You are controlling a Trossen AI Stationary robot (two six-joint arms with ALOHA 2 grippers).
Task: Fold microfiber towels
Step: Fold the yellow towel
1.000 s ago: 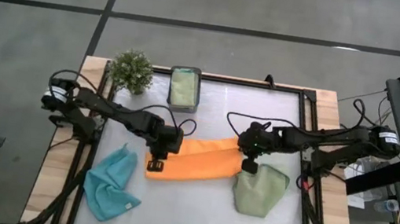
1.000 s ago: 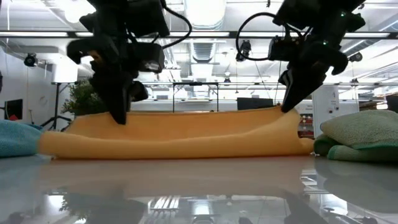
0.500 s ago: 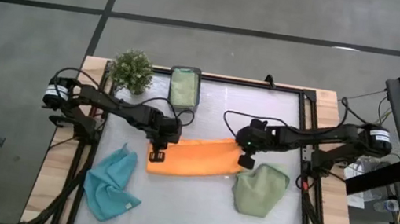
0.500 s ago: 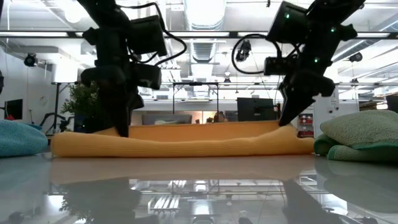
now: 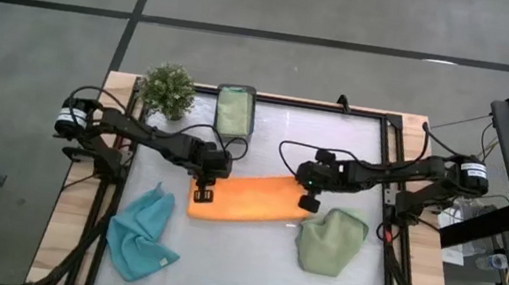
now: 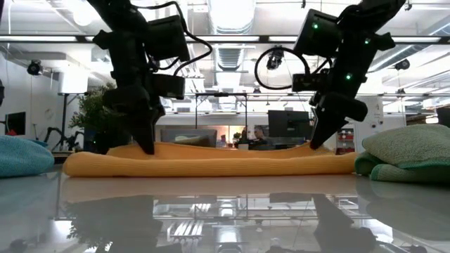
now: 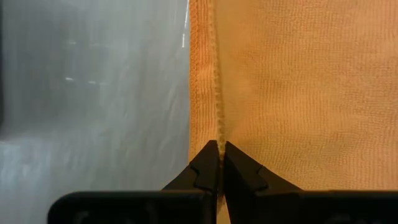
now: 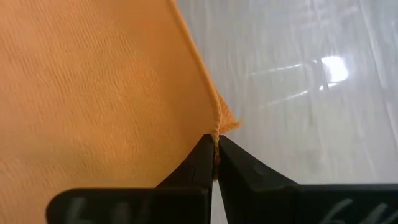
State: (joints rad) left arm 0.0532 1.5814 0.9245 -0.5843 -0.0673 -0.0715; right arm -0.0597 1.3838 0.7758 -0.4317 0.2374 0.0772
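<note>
— Orange cloth first: from above, the orange towel (image 5: 244, 197) lies as a long folded band near the middle of the table, between the left gripper (image 5: 203, 193) at its left end and the right gripper (image 5: 308, 199) at its right end. How would you finish this fold well?

— I'd lay both pinched ends down level at once so the upper layer's edge lines up with the one under it, and only then let go; dropping one end sooner would likely skew the band. Both arms reach inward from the table's side edges, wrists bent down over the cloth.

— And the other towels?

— A light blue towel (image 5: 142, 234) is bunched toward the front left corner, a sage green towel (image 5: 329, 241) is crumpled just right of the band, touching or nearly so, and another green one sits in the dark grey box (image 5: 234, 111) at the back edge beside the potted plant (image 5: 167, 88).

— From table height?

— That band (image 6: 211, 163) lies flat and low on the table (image 6: 225, 211), with both arms coming down steeply onto its two ends.

— Left wrist?

— Its fingers (image 7: 206, 169) are pressed together on the hemmed edge of the cloth (image 7: 280, 87).

— Right wrist?

— Likewise, fingers (image 8: 200, 160) closed on the very corner of the towel (image 8: 93, 93), bare table beyond it.
</note>
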